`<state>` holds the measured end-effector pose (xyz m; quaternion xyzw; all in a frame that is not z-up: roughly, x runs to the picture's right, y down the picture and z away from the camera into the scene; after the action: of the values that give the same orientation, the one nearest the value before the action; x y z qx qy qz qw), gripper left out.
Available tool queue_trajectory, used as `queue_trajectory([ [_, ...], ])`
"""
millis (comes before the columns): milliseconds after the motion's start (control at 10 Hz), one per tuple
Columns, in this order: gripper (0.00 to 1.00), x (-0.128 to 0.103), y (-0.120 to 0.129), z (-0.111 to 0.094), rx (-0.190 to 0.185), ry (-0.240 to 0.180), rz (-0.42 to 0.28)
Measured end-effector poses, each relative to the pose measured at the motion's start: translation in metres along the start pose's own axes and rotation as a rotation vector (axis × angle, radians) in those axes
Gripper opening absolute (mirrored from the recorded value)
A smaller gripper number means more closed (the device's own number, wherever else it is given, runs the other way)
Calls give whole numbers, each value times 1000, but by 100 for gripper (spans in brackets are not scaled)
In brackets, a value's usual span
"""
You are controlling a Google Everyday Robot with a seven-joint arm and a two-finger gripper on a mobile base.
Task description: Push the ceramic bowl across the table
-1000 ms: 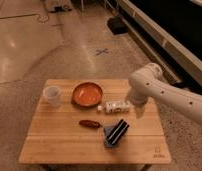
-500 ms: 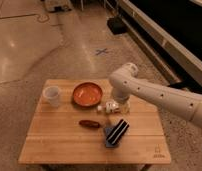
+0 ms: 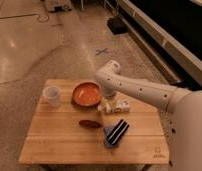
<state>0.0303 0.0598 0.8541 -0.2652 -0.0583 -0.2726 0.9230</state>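
Note:
The ceramic bowl (image 3: 86, 94), shallow, round and orange-red, sits on the far middle part of the light-wood table (image 3: 59, 142). My white arm reaches in from the right, bends above the bowl's right side and points down. The gripper (image 3: 106, 102) is at the bowl's right rim, low over the table, above the left part of a small white object (image 3: 119, 106). Whether it touches the rim cannot be told.
A translucent white cup (image 3: 52, 95) stands left of the bowl. A small dark red oblong object (image 3: 88, 123) lies in front of the bowl. A black and blue striped item (image 3: 116, 132) lies right of centre. A dark logo (image 3: 158, 154) marks the near right corner.
The arm has swung left from the table's right side to the bowl's right rim. The bowl, the cup and the other objects look unmoved.

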Motion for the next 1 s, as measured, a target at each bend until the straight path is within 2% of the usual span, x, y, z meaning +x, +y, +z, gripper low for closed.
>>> queue_trajectory([
  [100,68,-1,-19,8,-6,5,-1],
  [400,68,11,-57,23,-10,16,4],
  [600,68,8,-63,28,-13,19,1],
  [800,68,-4,-57,34,-12,25,2],
  [1000,68,-10,-63,49,-9,23,1],
])
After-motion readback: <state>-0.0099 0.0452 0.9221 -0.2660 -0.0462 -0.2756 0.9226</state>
